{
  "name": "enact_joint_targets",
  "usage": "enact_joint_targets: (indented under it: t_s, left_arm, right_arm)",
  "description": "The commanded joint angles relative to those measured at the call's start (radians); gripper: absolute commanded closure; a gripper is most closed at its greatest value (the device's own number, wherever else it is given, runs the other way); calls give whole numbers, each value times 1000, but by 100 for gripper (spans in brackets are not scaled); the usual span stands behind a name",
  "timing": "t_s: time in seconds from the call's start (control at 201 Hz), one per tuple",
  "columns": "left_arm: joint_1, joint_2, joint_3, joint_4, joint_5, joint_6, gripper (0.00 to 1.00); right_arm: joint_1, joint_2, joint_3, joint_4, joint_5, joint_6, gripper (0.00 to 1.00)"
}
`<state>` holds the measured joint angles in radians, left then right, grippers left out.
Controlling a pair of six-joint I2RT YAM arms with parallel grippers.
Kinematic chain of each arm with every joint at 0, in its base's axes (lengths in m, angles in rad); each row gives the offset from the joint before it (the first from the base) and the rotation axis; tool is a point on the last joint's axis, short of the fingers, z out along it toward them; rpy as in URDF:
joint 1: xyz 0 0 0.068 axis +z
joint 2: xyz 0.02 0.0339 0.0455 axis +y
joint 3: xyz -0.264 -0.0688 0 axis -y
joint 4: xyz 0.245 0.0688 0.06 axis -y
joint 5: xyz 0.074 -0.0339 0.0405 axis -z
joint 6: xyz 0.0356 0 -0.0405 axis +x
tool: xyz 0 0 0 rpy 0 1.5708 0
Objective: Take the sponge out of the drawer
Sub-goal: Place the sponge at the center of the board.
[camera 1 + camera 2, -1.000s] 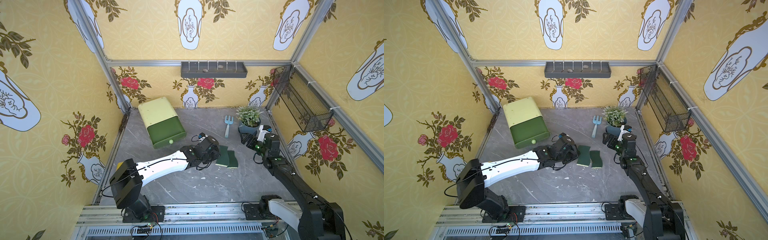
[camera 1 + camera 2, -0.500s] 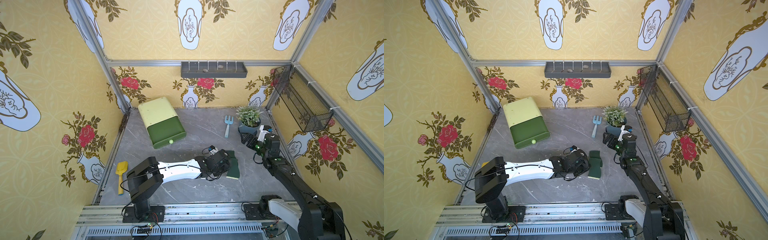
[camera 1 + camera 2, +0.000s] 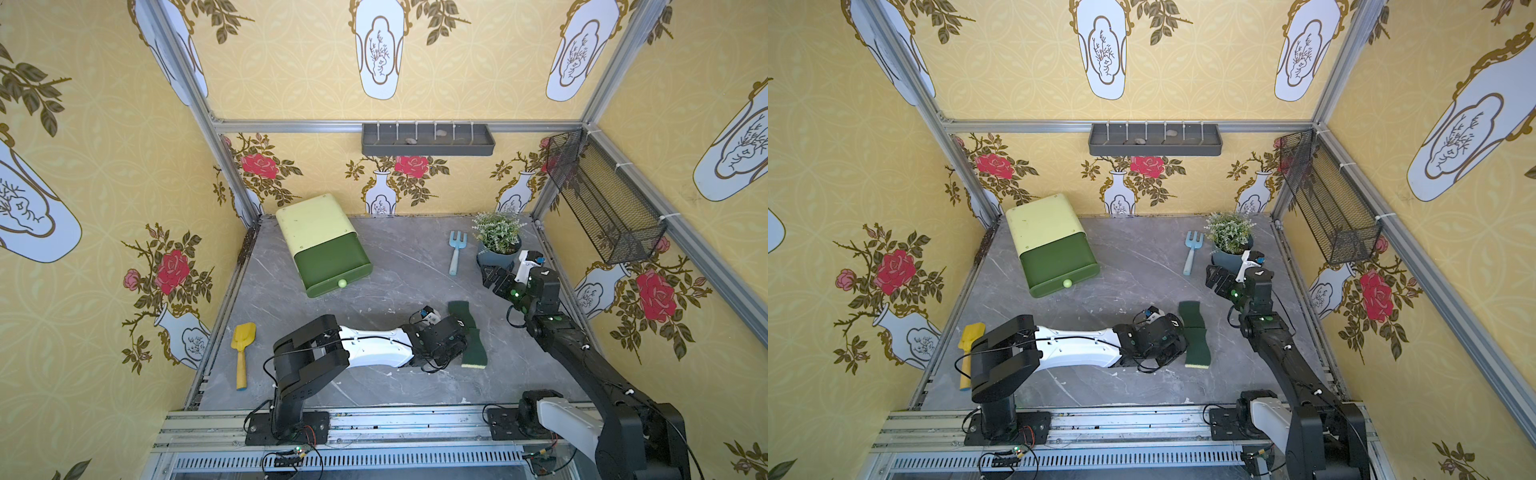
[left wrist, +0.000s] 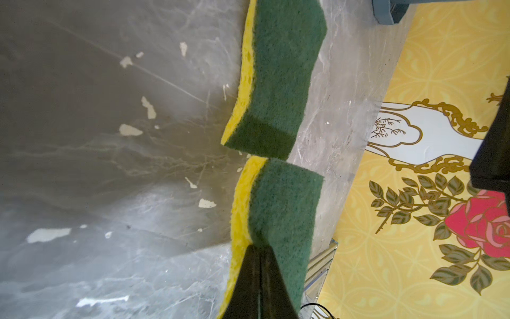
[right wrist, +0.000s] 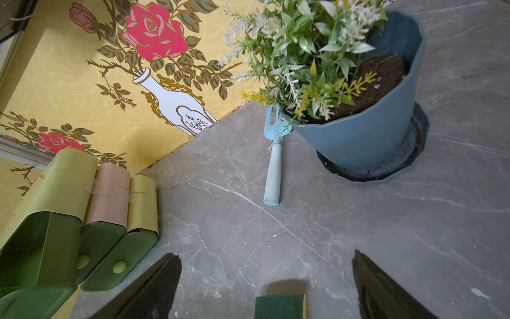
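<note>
1. We count two wavy sponges (image 3: 474,353), green felt over yellow foam, end to end on the marbled table (image 3: 395,266), outside the drawer (image 3: 332,264).
2. Left gripper (image 4: 258,246) is pinched shut at the nearer one; right gripper (image 5: 266,255) gapes empty.

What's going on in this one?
The left gripper, shut, rests its tips on one sponge. A second sponge lies end to end with it on the table. Both are outside the drawer unit, which sits by the back wall. The right gripper hangs open near the potted plant, holding nothing.
</note>
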<state>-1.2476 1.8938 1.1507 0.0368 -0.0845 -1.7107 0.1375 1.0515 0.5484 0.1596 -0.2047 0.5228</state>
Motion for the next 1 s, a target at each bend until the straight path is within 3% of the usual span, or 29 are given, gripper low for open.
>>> enact_joint_targets:
  t_s: [0.0,0.767,0.996]
  left_arm:
    - [-6,21,-4,27,14,-43,100]
    - [-13,119,-52,157,97,-156,100]
    - [-12,73,-82,134,62,-135,72]
  right_arm:
    - [1,1,-2,49,-5,3,1]
    - [1,10,-1,49,-16,4,1]
    - [0,10,0,50,-16,5,1]
